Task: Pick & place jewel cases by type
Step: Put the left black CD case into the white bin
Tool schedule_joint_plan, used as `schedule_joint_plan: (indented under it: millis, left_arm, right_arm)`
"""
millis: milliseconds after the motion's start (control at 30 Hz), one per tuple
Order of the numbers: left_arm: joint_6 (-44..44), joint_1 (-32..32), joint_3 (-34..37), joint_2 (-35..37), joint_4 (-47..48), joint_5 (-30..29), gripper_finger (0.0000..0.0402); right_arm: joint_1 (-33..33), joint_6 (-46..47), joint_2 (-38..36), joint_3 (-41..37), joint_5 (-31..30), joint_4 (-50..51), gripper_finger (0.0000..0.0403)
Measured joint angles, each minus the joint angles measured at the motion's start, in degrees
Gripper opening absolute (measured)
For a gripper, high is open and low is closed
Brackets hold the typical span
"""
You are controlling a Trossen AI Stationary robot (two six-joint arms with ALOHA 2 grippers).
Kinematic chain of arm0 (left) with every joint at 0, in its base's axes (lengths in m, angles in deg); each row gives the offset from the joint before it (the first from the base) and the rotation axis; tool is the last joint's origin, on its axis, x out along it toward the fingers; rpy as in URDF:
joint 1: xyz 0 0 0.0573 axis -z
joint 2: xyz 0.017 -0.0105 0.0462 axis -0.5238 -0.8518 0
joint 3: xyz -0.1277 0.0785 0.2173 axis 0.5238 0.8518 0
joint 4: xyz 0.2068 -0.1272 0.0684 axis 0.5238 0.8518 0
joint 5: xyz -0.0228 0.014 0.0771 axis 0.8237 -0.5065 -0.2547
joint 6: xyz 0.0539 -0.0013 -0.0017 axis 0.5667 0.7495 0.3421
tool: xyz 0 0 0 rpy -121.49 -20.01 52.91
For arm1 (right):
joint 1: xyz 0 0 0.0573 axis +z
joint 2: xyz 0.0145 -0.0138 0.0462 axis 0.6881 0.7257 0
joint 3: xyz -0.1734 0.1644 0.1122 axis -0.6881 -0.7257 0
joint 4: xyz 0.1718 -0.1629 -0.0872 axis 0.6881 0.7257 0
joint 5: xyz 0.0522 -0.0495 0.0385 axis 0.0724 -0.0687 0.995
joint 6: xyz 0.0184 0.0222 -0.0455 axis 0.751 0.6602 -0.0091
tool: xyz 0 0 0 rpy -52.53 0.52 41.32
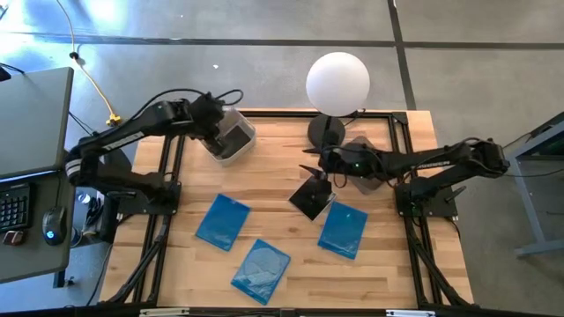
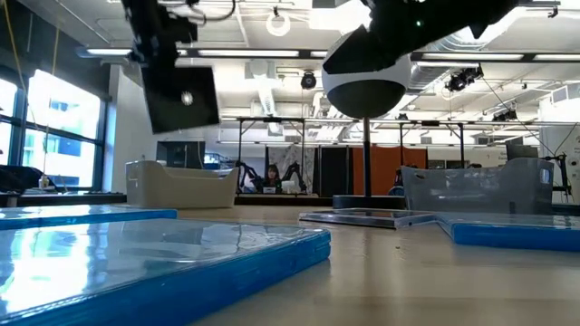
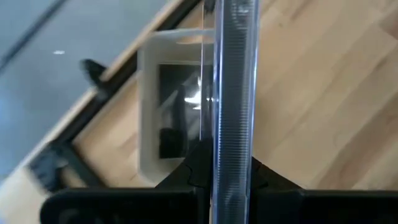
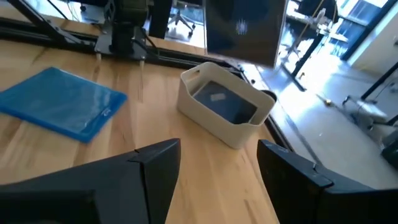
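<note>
My left gripper [image 3: 214, 177] is clamped on a dark case [image 2: 181, 98], held on edge above the pale bin [image 1: 231, 136] at the far left, which already holds one. My right gripper [image 1: 315, 170] hangs spread and empty over a black case [image 1: 311, 197] mid-table, lamp [image 1: 337, 81] just behind. Three blue cases [image 1: 222, 220] lie near me.
</note>
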Motion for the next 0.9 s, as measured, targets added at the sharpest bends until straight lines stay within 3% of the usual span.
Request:
schedule_joint_plan:
  millis: [100, 300, 567, 900]
  left_arm:
    - [3.7, -4.3, 4.2, -1.3, -5.1, 5.0, 0.0019]
    - [3.9, -13.2, 8.0, -5.1, -7.8, 7.9, 0.0019]
    - [3.9, -20.1, 8.1, -9.6, -10.9, 23.6, 0.0019]
    - [5.0, -19.9, 8.1, -15.6, -10.6, 22.0, 0.0019]
  right_arm:
    - [0.0, -1.6, 0.0, -0.4, 0.0, -1.2, 0.0208]
    - [0.0, -1.6, 0.0, -0.4, 0.0, -1.3, 0.0208]
    - [0.0, -1.6, 0.0, -0.4, 0.0, -1.2, 0.0208]
    - [0.0, -1.6, 0.0, -0.4, 0.0, -1.1, 0.0208]
